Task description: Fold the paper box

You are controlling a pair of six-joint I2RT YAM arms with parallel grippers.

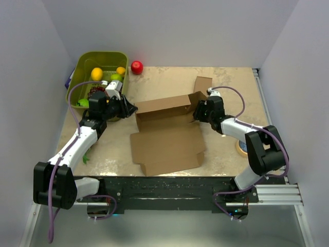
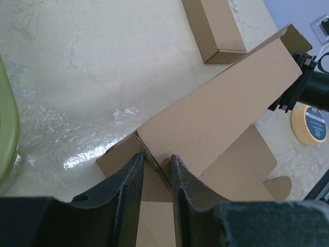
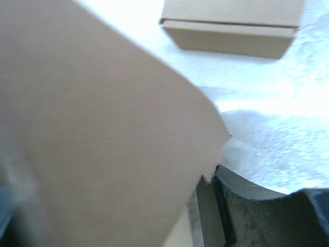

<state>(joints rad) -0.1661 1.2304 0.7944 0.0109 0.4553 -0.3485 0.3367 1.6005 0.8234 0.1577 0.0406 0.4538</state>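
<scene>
Beige table (image 1: 169, 82) from above: paper box (image 1: 167, 139) sits mid-table, back wall raised between left gripper (image 1: 131, 109) and right gripper (image 1: 197, 111). Left wrist: fingers (image 2: 134, 177) pinch the wall's corner. Right wrist: cardboard fills the view, can't tell its grip.

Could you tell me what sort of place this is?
Probably a robotics lab cell: white walls around the table, left arm and right arm bolted at its edge, green bin of fruit props.

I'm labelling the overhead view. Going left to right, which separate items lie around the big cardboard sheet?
Green plastic bin → red round ball → small brown cardboard box → yellow tape roll.
</scene>
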